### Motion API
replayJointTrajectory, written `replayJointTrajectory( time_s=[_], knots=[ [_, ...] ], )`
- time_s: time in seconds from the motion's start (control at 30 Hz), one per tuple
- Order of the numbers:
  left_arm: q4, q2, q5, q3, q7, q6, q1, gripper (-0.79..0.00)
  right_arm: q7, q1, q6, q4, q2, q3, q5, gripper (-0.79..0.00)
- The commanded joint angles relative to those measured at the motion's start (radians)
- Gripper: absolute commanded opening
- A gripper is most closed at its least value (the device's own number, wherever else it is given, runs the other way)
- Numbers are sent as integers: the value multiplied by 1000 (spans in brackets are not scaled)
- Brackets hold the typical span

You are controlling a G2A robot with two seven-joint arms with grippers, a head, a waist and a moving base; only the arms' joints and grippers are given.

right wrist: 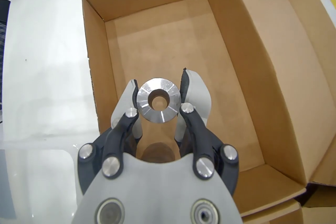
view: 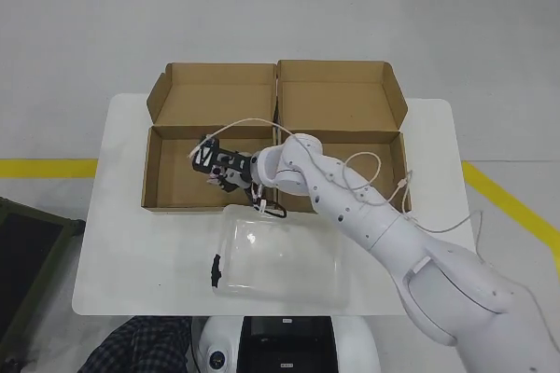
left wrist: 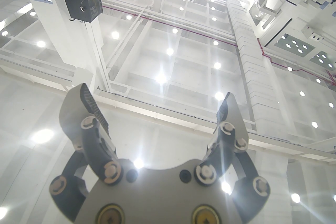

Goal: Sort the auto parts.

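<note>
Ring (right wrist: 144,101), a short steel disc with a round bore, sits pinched between the pads of the right gripper (right wrist: 159,88), which grips its rim from two opposite sides. Seen from above, that gripper (view: 215,160) hangs over the middle of the left box (view: 149,177), which lies at 11 o'clock on the table (view: 112,233). The right box (view: 341,103) is at 1 o'clock and a clear bin (view: 275,256) at 6 o'clock.

The relation that matters is ring to box floor. The floor lies straight ahead of the fingertips, with cardboard showing through the bore. The ring looks to hang clear of the floor, with room to each wall.

The ring is wider than it is thick, so it has no real long axis. Its bore runs along the fingers, with one flat face towards the wrist and the other towards the floor. Released from here, it would likely land flat.

Left gripper (left wrist: 157,101) is spread, holds nothing and points at the ceiling, so the right arm is the nearer one.
</note>
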Motion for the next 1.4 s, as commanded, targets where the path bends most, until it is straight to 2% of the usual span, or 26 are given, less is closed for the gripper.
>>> replayJointTrajectory(
  time_s=[0.0,0.4,0.53,0.77,0.83,0.9,0.93,1.13,1.37],
  knots=[
    [0,0,0,0,0,0,0,0,9,2,-9,22,-10,-3,11,-785],
    [0,0,0,0,0,0,0,0,45,30,-26,121,-66,-22,4,-785],
    [0,0,0,0,0,0,0,0,46,37,-27,150,-80,-24,-7,-693],
    [0,0,0,0,0,0,0,0,40,41,-40,189,-98,-22,-19,-650],
    [0,0,0,0,0,0,0,0,40,43,-42,197,-103,-21,-24,-603],
    [0,0,0,0,0,0,0,0,39,45,-39,201,-107,-20,-33,-508],
    [0,0,0,0,0,0,0,0,37,46,-38,202,-108,-19,-37,-489],
    [0,0,0,0,0,0,0,0,39,51,-32,187,-111,-11,-70,-437],
    [0,0,0,0,0,0,0,0,16,49,-25,104,-95,30,-95,-419]
  ],
)
